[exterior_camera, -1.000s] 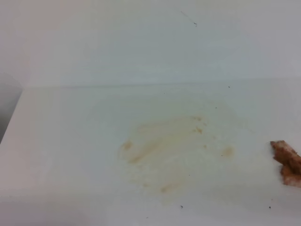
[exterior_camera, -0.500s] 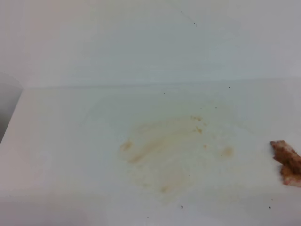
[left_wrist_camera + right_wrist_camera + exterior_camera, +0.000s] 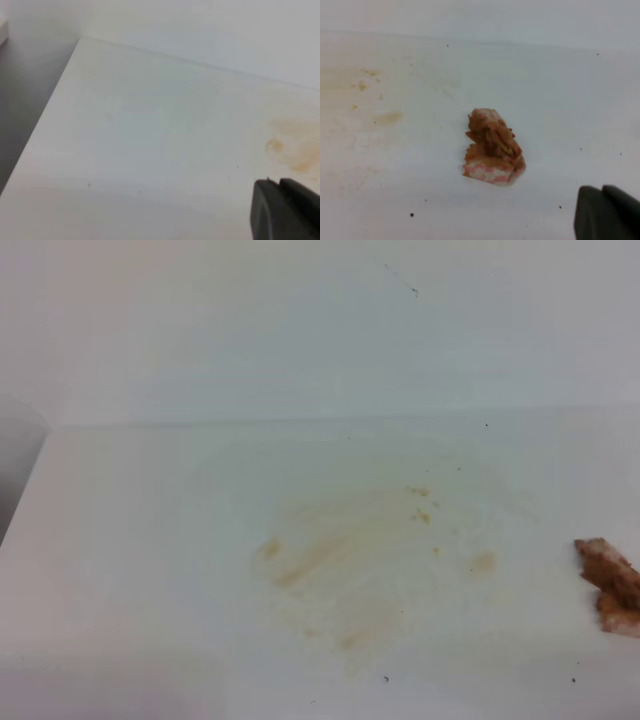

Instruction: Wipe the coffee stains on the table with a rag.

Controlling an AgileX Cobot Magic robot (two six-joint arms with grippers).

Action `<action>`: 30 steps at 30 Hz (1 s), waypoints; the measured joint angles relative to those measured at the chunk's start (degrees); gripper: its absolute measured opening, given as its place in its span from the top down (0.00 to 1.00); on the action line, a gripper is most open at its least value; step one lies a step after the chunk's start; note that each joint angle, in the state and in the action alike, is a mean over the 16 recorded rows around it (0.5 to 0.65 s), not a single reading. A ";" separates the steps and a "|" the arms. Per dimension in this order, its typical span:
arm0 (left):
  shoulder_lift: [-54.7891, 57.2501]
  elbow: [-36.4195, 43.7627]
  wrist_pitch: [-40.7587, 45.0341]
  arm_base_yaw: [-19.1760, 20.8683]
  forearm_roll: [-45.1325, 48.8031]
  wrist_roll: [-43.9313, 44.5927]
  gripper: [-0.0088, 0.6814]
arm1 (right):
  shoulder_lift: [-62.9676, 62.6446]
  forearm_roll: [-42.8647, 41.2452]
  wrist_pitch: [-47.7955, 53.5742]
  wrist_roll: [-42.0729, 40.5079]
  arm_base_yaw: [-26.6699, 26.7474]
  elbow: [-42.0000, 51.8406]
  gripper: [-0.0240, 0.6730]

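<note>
Rag [image 3: 491, 150] is our landmark: a small lumpy reddish-brown wad with a pink-and-white checked hem, lying free on the white table [image 3: 140, 540], nothing touching it. The coffee stains [image 3: 360, 560] sit well to its left in the high view, faint tan smears and a few darker specks spread wider than the rag itself. Some residue remains, so we judge the wiping unfinished or due another pass.

Right gripper [image 3: 606, 212] shows only as a dark tip below and right of the rag, near but apart from it; jaws closed on nothing. Left gripper [image 3: 285, 207] appears at the corner of its own view, far side of the stains from the rag; from that sliver we cannot tell how its jaws stand.

Handling, as we judge it: the rag looks light, soft, likely damp, and will squash under a pinch. We would take the raised crumpled top, leaving the hem to drag flat.
</note>
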 joint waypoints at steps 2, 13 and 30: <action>0.00 0.00 0.00 0.00 -0.01 0.00 0.99 | -0.03 -0.12 -0.23 0.24 0.02 0.03 0.97; 0.00 0.00 0.00 0.00 -0.05 0.00 0.99 | -0.20 0.34 -1.22 0.27 1.09 0.17 0.97; 0.00 0.00 -0.06 0.00 -0.05 0.00 0.99 | -0.30 0.32 -1.35 -0.18 1.71 0.17 0.97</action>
